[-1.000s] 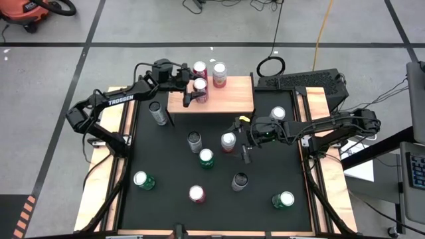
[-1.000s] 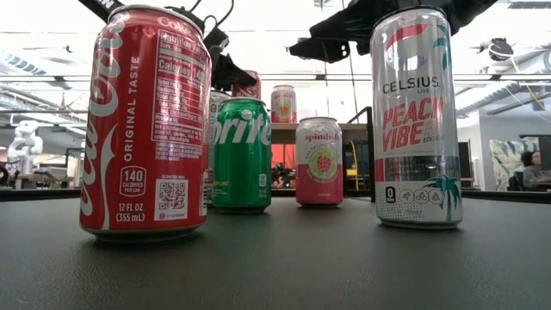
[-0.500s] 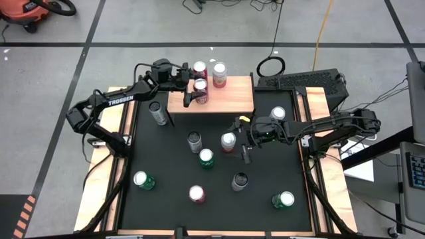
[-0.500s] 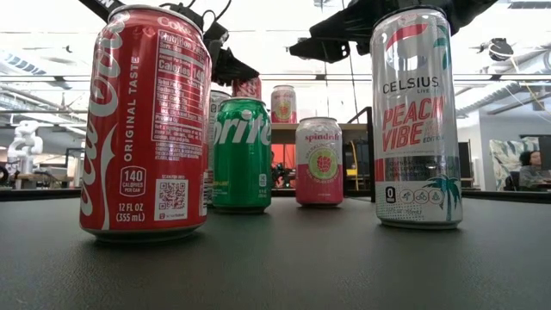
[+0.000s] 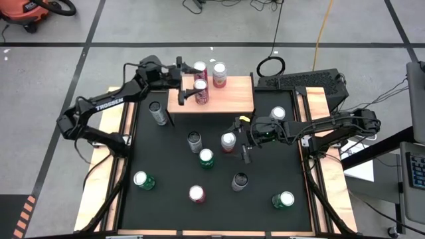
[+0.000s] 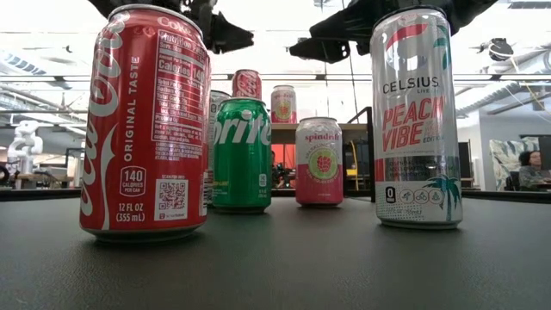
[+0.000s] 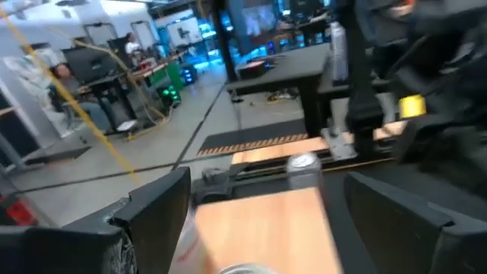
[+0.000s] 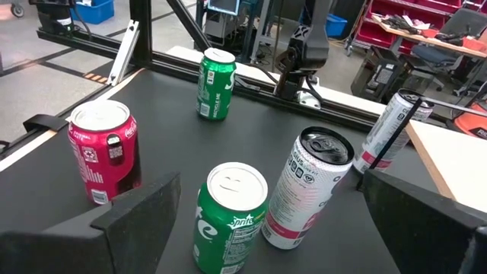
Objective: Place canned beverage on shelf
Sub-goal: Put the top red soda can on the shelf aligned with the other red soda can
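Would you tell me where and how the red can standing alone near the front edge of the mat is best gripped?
Grip the red can around the middle of its round side wall, coming in level from the side. It stands upright with bare mat all around it, so fingers fit on either side. The open right gripper looks the nearer one.

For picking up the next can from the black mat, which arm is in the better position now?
Probably the right. The right gripper hangs open over the black mat, beside the silver-topped pink can. The left gripper stands open at the wooden shelf, around the red can placed there.
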Action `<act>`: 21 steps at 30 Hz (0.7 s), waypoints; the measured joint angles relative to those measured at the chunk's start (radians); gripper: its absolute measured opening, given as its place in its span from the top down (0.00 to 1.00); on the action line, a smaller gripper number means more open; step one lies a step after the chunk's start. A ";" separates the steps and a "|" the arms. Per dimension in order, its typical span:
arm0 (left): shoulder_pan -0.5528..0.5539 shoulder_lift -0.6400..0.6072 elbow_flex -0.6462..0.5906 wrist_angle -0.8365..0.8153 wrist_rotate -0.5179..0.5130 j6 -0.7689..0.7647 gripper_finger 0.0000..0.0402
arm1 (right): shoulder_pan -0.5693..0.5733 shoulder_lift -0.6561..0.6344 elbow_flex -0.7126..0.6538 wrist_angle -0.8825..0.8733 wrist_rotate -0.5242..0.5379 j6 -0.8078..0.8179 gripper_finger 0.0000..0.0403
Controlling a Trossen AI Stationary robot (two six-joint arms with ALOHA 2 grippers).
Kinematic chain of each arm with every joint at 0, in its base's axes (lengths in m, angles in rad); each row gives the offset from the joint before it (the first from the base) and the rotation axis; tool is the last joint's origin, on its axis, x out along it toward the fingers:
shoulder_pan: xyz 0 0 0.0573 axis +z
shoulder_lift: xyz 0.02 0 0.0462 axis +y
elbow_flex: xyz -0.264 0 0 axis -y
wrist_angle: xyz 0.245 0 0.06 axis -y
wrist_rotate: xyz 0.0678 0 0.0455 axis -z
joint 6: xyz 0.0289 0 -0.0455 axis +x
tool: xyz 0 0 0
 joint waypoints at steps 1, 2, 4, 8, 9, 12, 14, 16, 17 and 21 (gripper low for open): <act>-0.015 -0.011 0.000 -0.024 0.000 -0.008 0.15 | 0.000 0.000 0.000 0.000 0.000 0.000 0.03; -0.033 -0.019 0.000 -0.054 0.000 -0.009 0.15 | 0.000 0.000 0.000 0.000 0.000 0.000 0.03; -0.084 -0.027 0.000 -0.114 -0.005 -0.007 0.15 | 0.000 0.000 0.000 0.000 0.000 0.000 0.03; -0.216 -0.027 -0.019 -0.199 -0.100 0.010 0.15 | 0.000 0.000 0.000 -0.001 0.000 -0.005 0.03; -0.251 -0.027 -0.027 -0.215 -0.148 0.011 0.15 | 0.000 0.000 0.000 -0.002 0.001 -0.010 0.03; -0.335 -0.027 -0.053 -0.239 -0.287 0.012 0.15 | 0.000 0.000 0.000 -0.005 0.001 -0.012 0.03; -0.373 -0.027 -0.078 -0.232 -0.336 0.011 0.15 | 0.000 0.000 0.000 -0.005 0.001 -0.011 0.03; -0.389 -0.027 -0.116 -0.206 -0.366 0.002 0.15 | 0.000 0.000 0.000 -0.007 0.002 -0.011 0.03; -0.389 -0.027 -0.140 -0.188 -0.376 -0.015 0.15 | 0.000 0.000 0.000 -0.009 0.002 -0.011 0.03; -0.371 -0.026 -0.257 -0.010 -0.422 -0.081 0.15 | 0.000 0.000 0.000 -0.014 0.002 -0.011 0.03</act>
